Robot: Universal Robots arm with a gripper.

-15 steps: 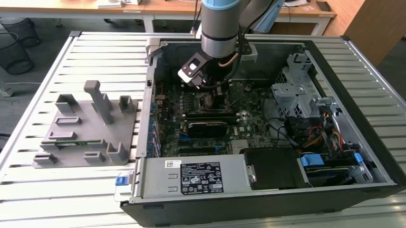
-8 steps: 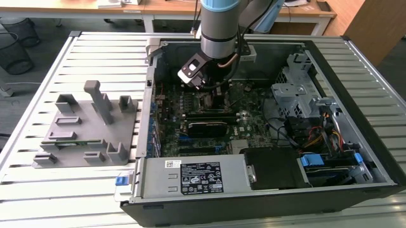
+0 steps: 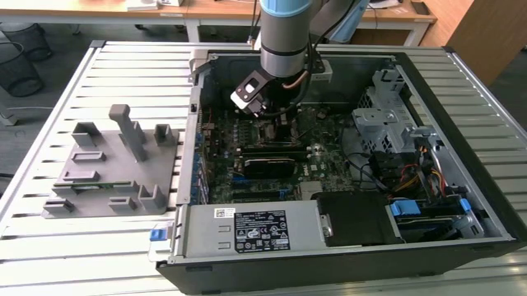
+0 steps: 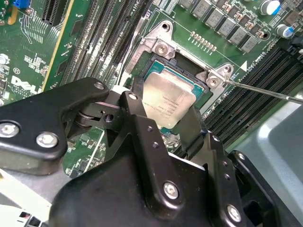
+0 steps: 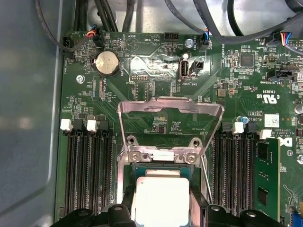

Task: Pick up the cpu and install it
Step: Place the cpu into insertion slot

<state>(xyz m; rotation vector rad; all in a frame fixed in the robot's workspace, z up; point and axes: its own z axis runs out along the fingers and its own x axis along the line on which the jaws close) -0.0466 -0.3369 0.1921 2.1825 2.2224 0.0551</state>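
The black steel computer case (image 3: pixel 329 271) lay on its side with its panel off, so the green motherboard (image 5: pixel 156 71) faced up and the blue-and-silver robot arm (image 3: pixel 284 37) could reach straight down into the case's far half. On the board, the bright metal hinged load plate (image 5: pixel 170 106) stood tilted up off the socket. The thin steel lever rod (image 4: pixel 265 92) lay out to one side, leaving the seat uncovered for the chip. The black two-fingered gripper (image 4: pixel 165 113) hung low over that seat. Its fingers (image 4: pixel 142 127) were open, one beside each of two opposite edges of the chip. I judged that they stood around the cpu (image 4: pixel 168 97), a small flat square chip with a shiny silver-grey metal top, lying level in the socket and square to its frame. The case rested on a slatted aluminium table (image 3: pixel 123 61), with a moulded grey plastic fixture (image 3: pixel 115 166) beside it on the exterior view's left. Beyond the far edge stood a pale wooden desk (image 3: pixel 222 9) and a black wire-mesh bin (image 3: pixel 18 65) on a grey floor.
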